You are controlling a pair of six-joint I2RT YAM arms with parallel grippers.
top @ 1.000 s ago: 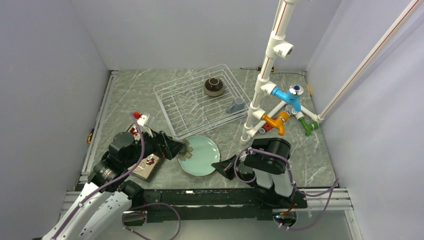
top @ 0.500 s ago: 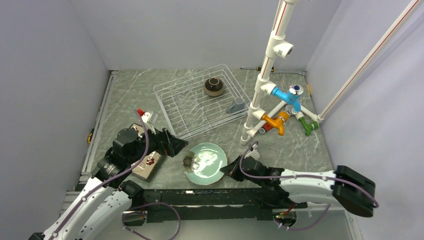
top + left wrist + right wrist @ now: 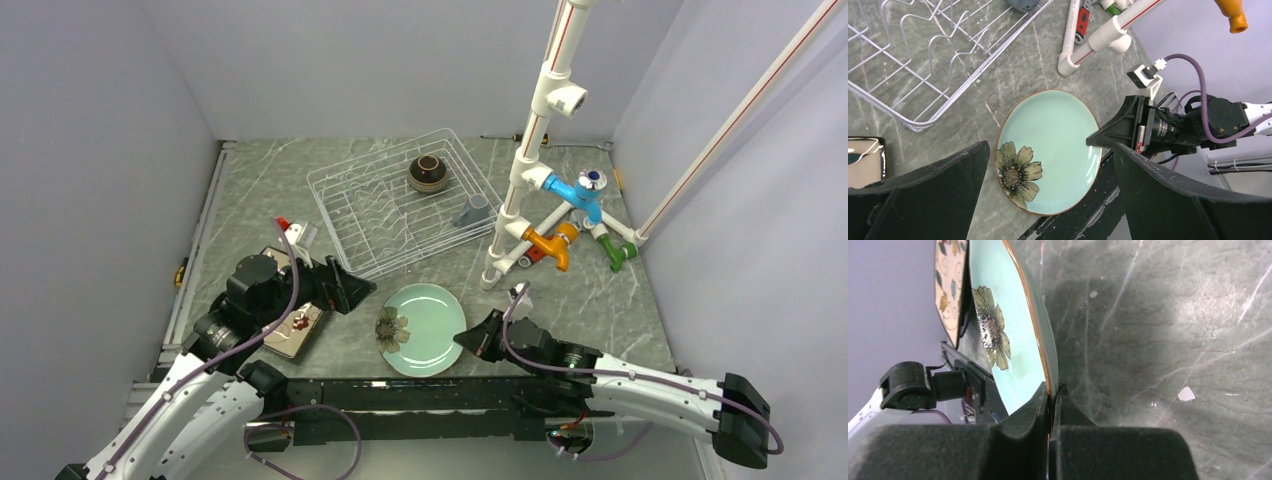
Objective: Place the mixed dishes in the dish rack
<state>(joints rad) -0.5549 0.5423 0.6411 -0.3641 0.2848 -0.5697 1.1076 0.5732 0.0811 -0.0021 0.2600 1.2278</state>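
Right claw (image 3: 1052,390) is clamped on the rim of the pale green round plate (image 3: 428,312), seen edge-on only from its wrist. Left claw (image 3: 352,291) gapes wide just left of the plate; overhead, the dish rack (image 3: 400,210) stands beyond both.

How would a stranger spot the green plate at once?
Find the white wire dish rack. Just nearer the arms sits the pale green plate, its rim pinched by the right gripper. Unlike the square plate left of it, it is round, flower-marked.
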